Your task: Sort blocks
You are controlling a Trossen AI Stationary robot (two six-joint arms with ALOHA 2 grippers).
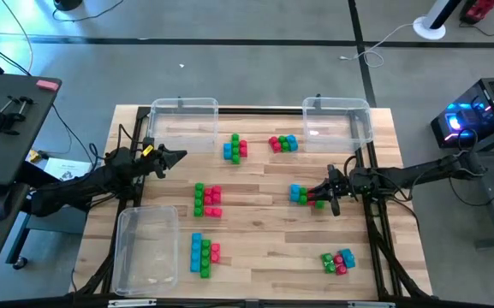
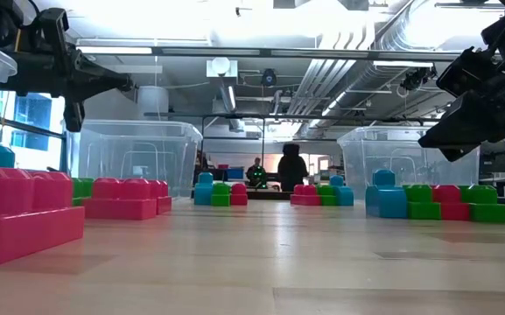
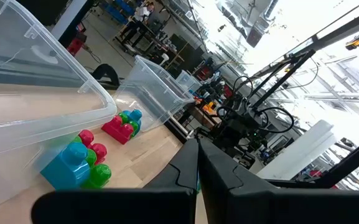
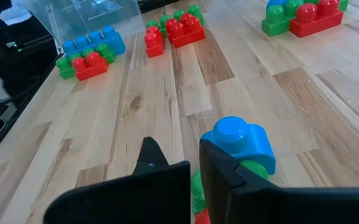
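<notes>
Small red-pink, green and blue blocks lie in several clusters on the wooden table. One cluster (image 1: 300, 195) lies right under my right gripper (image 1: 318, 195). In the right wrist view its blue block (image 4: 240, 142) is beside one finger, and green shows low between the fingers. That gripper (image 4: 178, 149) is slightly open, empty, and hangs just above this cluster (image 2: 436, 203) in the low view. My left gripper (image 1: 182, 156) is shut and empty, raised above the table's left part, and shows in its wrist view (image 3: 198, 149). The nearest cluster (image 1: 235, 148) lies to its right.
Other clusters lie at the far middle (image 1: 283, 143), centre left (image 1: 207, 199), near middle (image 1: 204, 253) and near right (image 1: 338, 261). Clear bins stand at far left (image 1: 183, 120), far right (image 1: 336, 120) and near left (image 1: 148, 248). People stand in the room beyond (image 2: 291, 166).
</notes>
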